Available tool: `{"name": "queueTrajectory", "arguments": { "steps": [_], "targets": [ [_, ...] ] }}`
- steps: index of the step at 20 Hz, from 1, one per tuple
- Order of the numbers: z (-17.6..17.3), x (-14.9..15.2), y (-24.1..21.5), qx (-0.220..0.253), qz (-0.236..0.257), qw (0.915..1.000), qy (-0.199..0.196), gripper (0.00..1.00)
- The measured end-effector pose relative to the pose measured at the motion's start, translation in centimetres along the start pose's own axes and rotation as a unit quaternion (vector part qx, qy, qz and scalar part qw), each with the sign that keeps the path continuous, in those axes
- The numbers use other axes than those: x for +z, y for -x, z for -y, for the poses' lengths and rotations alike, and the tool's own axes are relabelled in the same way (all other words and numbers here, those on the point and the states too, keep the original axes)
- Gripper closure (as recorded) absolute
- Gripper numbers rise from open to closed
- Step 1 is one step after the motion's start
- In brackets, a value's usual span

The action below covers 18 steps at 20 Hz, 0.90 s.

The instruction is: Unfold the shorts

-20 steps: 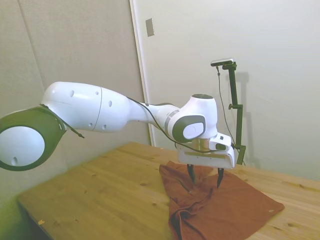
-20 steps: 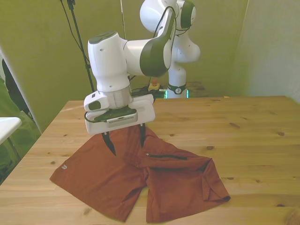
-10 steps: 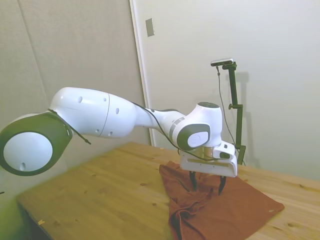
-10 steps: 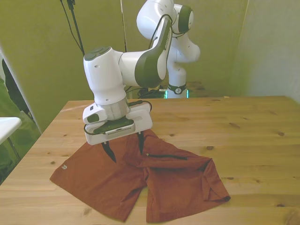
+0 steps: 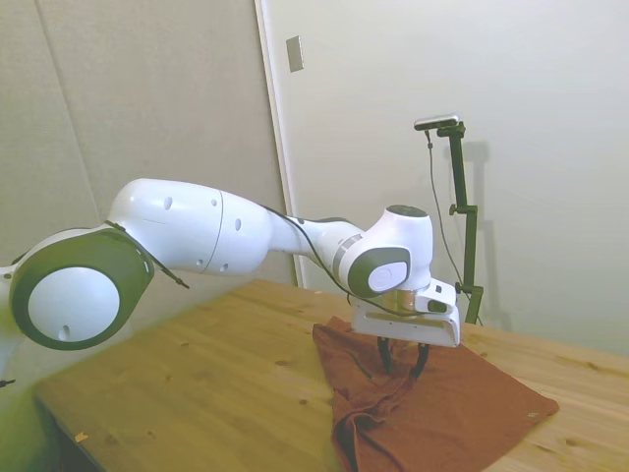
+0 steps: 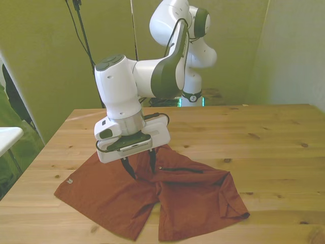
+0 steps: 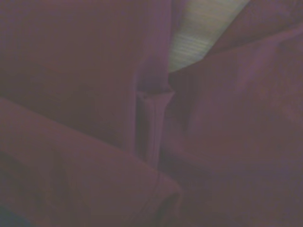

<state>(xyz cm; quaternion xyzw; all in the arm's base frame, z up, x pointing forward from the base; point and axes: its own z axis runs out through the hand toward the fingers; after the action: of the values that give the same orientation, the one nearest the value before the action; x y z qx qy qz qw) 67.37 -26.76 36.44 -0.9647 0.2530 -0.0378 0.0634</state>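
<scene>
Dim, blurred folds of the shorts (image 7: 85, 71), a pale wedge of table (image 7: 203, 33) between 2 layers.

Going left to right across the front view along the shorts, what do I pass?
Small pale logo on the flat leg → end effector down on the shorts → dark zipper → folded-over hem.

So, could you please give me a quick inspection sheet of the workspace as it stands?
Surface: wooden table, bare around the cloth.
Job's things: shorts lie partly folded, a flap doubled over near the waist.
Clutter: nothing seen.
Grippers: gripper down on the shorts at the fold, fingers apart astride the cloth.
Cables: thin dark cable runs along the arm.
Surroundings: plain walls; wall plate in the side view.
</scene>
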Motion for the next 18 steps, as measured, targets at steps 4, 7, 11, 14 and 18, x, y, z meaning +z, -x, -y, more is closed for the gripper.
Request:
{"name": "queueTrajectory", "arguments": {
  "steps": [4, 7, 11, 14, 18],
  "targets": [
    [0.3, 0.3, -0.3, -0.002, -0.001, 1.0, 0.0, 1.0],
    [1.0, 0.2, -0.5, -0.006, -0.004, 1.0, 0.0, 1.0],
    [2.0, -0.6, -0.7, -0.013, -0.012, 0.9998, -0.002, 1.0],
    [2.6, -1.0, -0.6, -0.017, -0.015, 0.9997, -0.002, 1.0],
    [2.8, -1.4, -0.3, -0.019, -0.015, 0.9997, -0.003, 1.0]
  ]
}}
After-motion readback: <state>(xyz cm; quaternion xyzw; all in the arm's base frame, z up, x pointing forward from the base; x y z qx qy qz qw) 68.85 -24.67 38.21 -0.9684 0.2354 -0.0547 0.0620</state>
